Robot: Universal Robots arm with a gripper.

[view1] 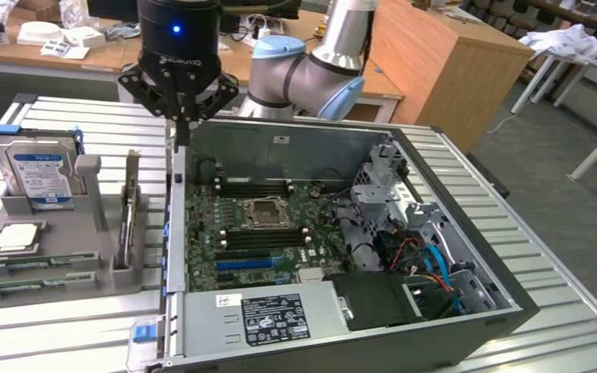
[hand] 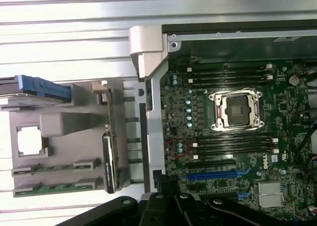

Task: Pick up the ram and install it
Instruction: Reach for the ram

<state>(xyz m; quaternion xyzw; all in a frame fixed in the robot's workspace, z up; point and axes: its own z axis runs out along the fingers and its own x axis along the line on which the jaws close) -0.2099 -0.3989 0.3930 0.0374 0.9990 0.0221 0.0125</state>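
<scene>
Gripper (view1: 180, 128) closed, nothing visibly held, over the computer case's (view1: 277, 144) wall. Ram (hand: 53, 167) lies along the holder's (view1: 91, 256) edge, mostly hidden in its slot.

On the gripper (view1: 181, 128) body I read a brand, right way up, seemingly Robotiq. Beyond the gripper, the motherboard (hand: 195, 117) carries a white Dell logo set sideways beside the blue slot (hand: 210, 175). The power supply (view1: 274, 317) sticker, farther from the gripper, has print I can't make out
</scene>
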